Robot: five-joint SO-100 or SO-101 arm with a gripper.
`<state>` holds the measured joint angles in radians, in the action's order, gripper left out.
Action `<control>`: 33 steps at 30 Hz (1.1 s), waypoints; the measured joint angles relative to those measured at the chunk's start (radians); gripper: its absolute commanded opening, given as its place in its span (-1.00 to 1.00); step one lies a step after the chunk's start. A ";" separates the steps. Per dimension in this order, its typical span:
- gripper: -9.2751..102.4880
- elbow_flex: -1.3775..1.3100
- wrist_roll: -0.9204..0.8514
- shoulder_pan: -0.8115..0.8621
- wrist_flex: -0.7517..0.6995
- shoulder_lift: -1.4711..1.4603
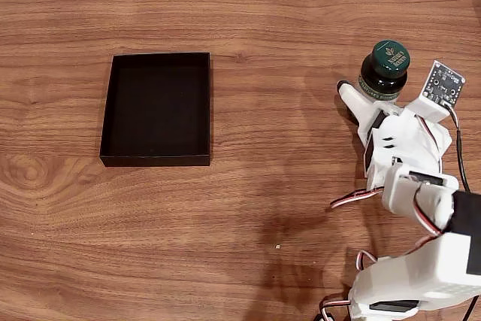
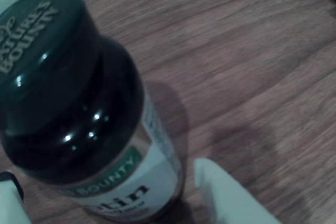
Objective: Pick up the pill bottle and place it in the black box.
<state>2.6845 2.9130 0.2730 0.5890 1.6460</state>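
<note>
One pill bottle (image 1: pixel 385 71) is seen standing upright on the desk (image 1: pixel 285 186) at the right of the fixed view, near the far edge, well apart from the black box (image 1: pixel 156 108), which lies toward the left. The hand (image 1: pixel 376 99) is brought up against the near side of the bottle. One white finger (image 1: pixel 357 103) with a dark tip is seen at the bottle's left flank in the fixed view; the other side is hidden by the wrist hardware (image 1: pixel 442 84). In the wrist view, a pale finger (image 2: pixel 231 198) is seen at the lower right of the bottle (image 2: pixel 89 114) and a sliver of another part at the lower left edge, so the hand is judged to be spread around the bottle, with nothing gripped yet; contact cannot be confirmed.

The step in hand is judged to be the grasp. It is done well if the bottle is centred between the fingers before closing, the body is taken at the label rather than on the glossy cap (image 2: pixel 42 40), and closing is kept gentle, since a push from one finger alone could tip or slide the bottle.

The bottle's long axis is held vertical, with the green cap pointing up. In the wrist view the white label (image 2: pixel 131 187) is turned toward the camera.
</note>
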 measured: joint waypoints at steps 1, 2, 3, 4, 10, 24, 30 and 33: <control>-0.11 0.000 0.000 0.000 0.002 -0.005; -0.11 0.000 0.000 0.002 0.005 -0.005; -0.11 0.000 0.000 0.005 0.005 -0.005; -0.11 -0.008 0.000 0.011 0.005 -0.012; -0.11 -0.051 0.006 0.031 0.005 -0.051; -0.09 -0.055 0.140 -0.021 0.054 -0.092; -0.10 -0.097 0.153 -0.015 0.058 -0.140; -0.11 -0.118 0.153 -0.014 0.094 -0.167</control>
<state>2.5663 3.0664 0.2592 0.6826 1.4788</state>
